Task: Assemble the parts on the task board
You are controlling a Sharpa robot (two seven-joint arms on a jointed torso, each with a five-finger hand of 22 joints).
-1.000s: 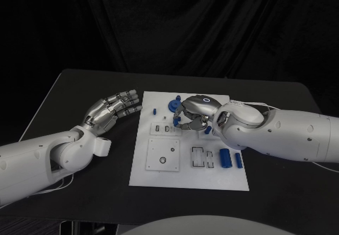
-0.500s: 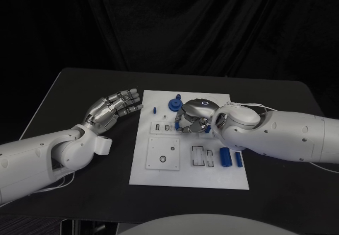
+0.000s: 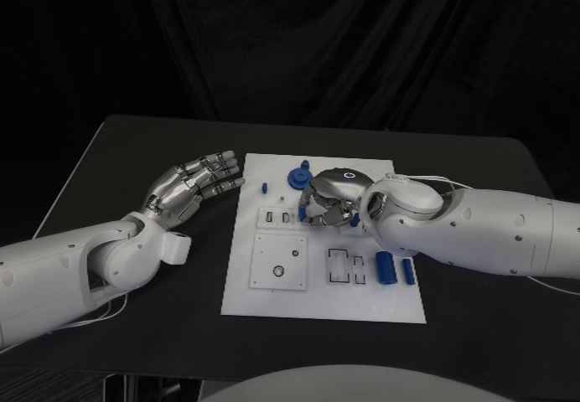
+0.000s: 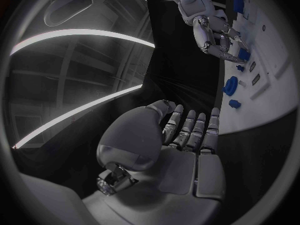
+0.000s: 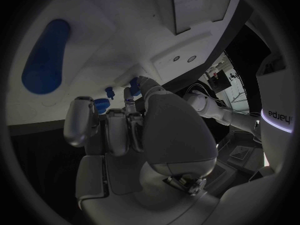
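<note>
Black table [image 3: 145,151] carries the white task board [image 3: 320,301]; our right hand [image 3: 328,201] curls over a small blue part [image 5: 128,92] at the board's far middle, grip uncertain, likely seating it next, while our left hand [image 3: 194,186] hovers spread, holding nothing.

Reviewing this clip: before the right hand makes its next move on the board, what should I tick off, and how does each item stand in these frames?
1. Right hand is over the task board: ok, fingers curled down at the board's far middle.
2. A part is secured in the right hand: cannot tell; small blue parts sit at its fingertips, but the hold is hidden.
3. Left hand is out of the way: ok, off the board's left edge, fingers apart, holding nothing.
4. Two blue cylinders near the board's right edge are undisturbed: ok, lying side by side.
5. Blue gear-like part is clear of the fingers: ok, just beyond them.
</note>
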